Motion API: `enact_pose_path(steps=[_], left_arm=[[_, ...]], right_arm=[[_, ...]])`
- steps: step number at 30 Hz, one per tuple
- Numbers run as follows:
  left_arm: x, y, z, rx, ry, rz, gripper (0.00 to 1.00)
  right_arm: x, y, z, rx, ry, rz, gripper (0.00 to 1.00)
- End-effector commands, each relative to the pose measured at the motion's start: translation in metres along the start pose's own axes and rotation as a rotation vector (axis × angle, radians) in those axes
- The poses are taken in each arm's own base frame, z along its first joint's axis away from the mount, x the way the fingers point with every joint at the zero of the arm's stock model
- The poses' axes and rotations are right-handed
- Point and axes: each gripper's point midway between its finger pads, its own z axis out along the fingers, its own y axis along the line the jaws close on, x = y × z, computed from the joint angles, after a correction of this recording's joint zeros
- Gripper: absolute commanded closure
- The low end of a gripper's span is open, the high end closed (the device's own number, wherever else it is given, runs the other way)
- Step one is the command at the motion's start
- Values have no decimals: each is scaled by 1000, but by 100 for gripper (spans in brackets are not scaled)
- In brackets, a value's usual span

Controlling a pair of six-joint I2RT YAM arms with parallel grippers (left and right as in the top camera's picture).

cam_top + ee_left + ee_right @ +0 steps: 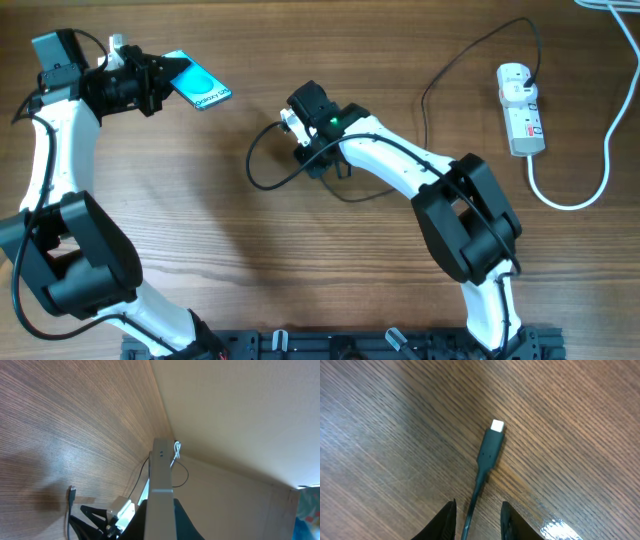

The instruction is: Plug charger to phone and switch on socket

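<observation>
My right gripper [478, 510] stands with its fingers [447, 521] apart. The charger [490, 450] lies flat on the table [380, 435], and its thin black cable runs through the gap between them, touching neither finger as far as the right wrist view shows. The dark plug lies just beyond the fingertips, its metal end pointing away from me. The overhead view does not show that plug tip, which my gripper covers. It shows instead the cable looping out to the right of the gripper, passing my right arm and running on to the socket [522, 110] at the far right. My left gripper [168, 78], at the far left, is clamped on the phone [203, 88], whose blue screen shows from above, well apart from the plug. The left wrist view shows the phone only edge-on, as a pale bar, with the plug tip small on the wood beyond it. A thicker white cable [607, 150] curves away from the socket.
</observation>
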Motion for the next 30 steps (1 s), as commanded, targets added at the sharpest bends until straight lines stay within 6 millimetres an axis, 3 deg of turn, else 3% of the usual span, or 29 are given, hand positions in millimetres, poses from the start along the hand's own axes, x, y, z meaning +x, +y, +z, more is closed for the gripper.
enact_pose_path(steps=[1,5,8,11,13,15,17,19,21,23,25,26,30], left_arm=[[2,-12,-8,20,-9,29,96],[3,-12,-8,17,-7,23,96],[3,-11,-8,16,-6,20,96],[3,-11,-8,16,-5,19,96],[3,-11,-8,16,-5,20,96],[4,-12,-8,19,-2,20,96],[13,-19,-8,64,48,86,96],[26,-29,-8,121,112,128,96],[38,-35,-2,146,159,160,96],[49,-36,7,140,191,169,96],[60,-39,17,138,222,189,96],[72,-43,29,135,253,219,96],[86,-40,53,72,256,254,96]], right_arm=[[8,-4,18,16,25,-4,70],[8,-4,27,16,22,-5,74],[15,-4,35,14,51,-3,82],[24,6,29,-51,88,10,96],[19,2,5,-49,86,50,96],[8,-1,-39,-57,34,63,96],[-1,-1,-136,-49,-96,58,96],[4,3,-187,-43,-161,61,96],[23,11,-226,-57,-176,84,96],[44,24,-244,-113,-146,78,95],[55,37,-248,-182,-110,82,96],[57,55,-249,-291,-92,88,96],[56,54,-240,-295,-60,142,96]])
